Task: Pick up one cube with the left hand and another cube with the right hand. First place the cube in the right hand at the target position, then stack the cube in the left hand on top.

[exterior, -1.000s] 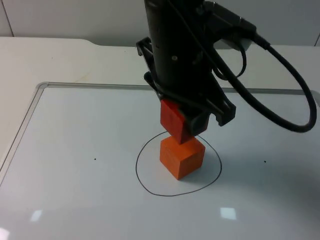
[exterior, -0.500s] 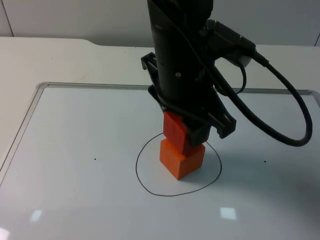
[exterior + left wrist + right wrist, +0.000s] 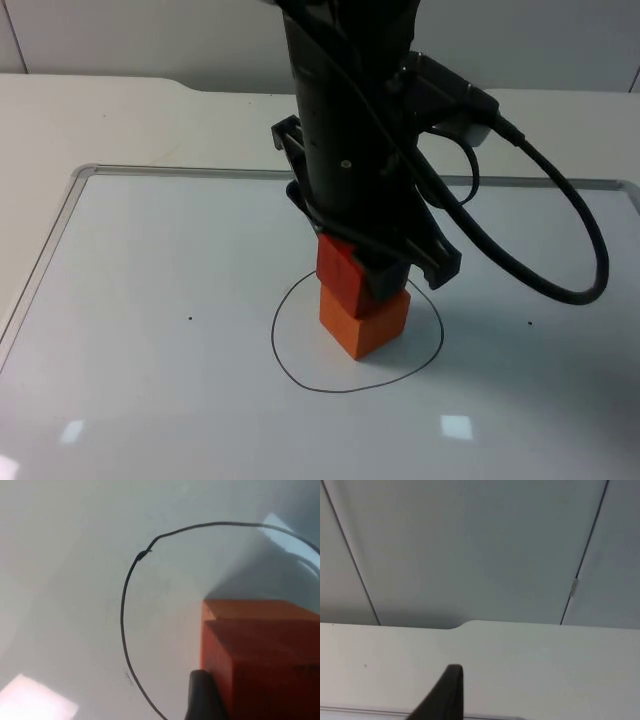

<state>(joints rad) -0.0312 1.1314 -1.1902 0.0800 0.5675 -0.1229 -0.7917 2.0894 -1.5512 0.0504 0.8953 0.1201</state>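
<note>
Red cube (image 3: 340,268), rigid and light by its look, sits clamped by its side faces in the left claw (image 3: 372,270), resting on or just above the orange cube (image 3: 362,318) inside the drawn circle (image 3: 290,365) on the counter (image 3: 150,300). Flat faces should stack steadily if squared up. The right claw (image 3: 445,695) waits facing the partition wall (image 3: 470,545); I cannot tell its opening.

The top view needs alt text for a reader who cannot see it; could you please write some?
The left gripper holds a red cube on an orange cube, which sits inside a black drawn circle on the white table.
</note>
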